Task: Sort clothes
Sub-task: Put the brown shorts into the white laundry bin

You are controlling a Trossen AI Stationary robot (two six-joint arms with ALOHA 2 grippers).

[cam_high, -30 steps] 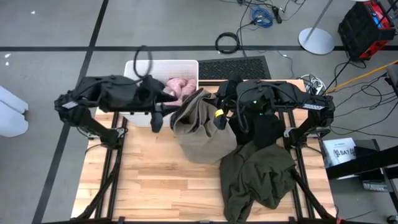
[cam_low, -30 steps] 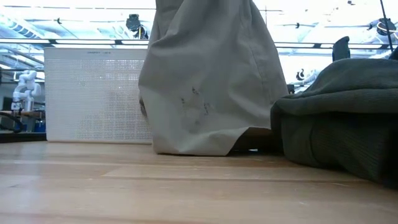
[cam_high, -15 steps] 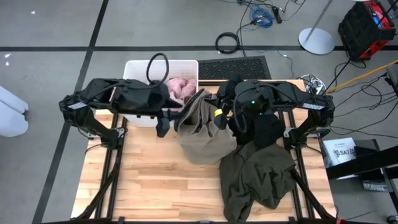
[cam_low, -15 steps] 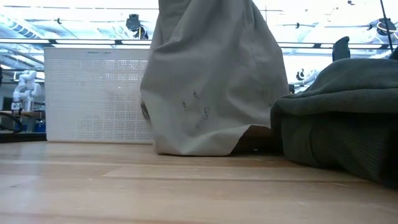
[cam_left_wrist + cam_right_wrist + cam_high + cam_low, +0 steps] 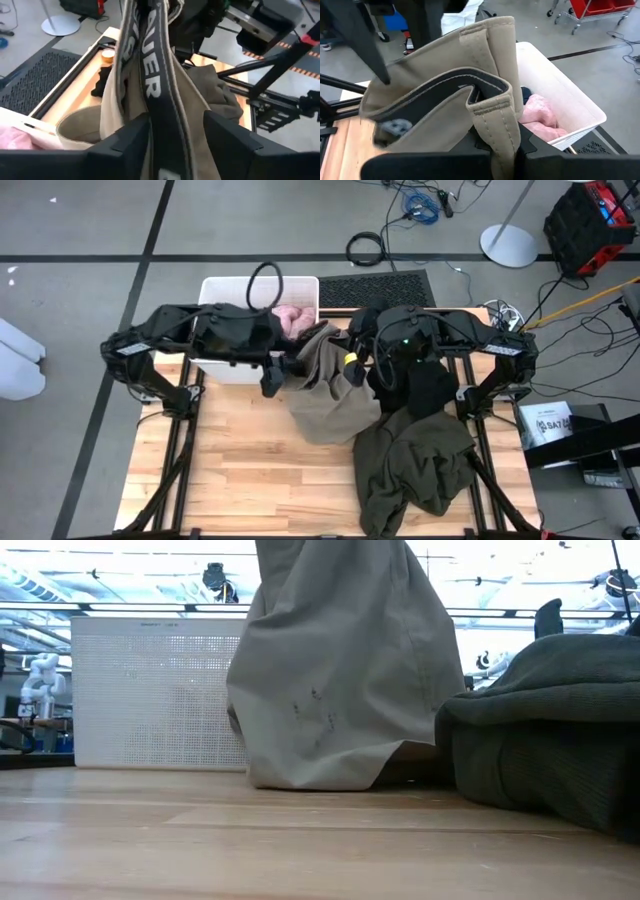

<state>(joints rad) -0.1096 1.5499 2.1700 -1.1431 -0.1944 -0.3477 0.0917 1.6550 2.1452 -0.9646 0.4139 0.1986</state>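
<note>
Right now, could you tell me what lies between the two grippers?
In the high view, the tan khaki garment hangs between the left gripper and the right gripper; its waistband is pinched by the right one.

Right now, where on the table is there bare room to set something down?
Bare wood runs along the near left, bordered by the tan khaki garment and dark olive green garment. The far edge is crowded: white bin, pale pink garment and both arms.

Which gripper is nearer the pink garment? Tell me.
Left. The left gripper sits right beside the pink garment in the white bin; the right gripper, shut on the khaki garment, is farther off.
</note>
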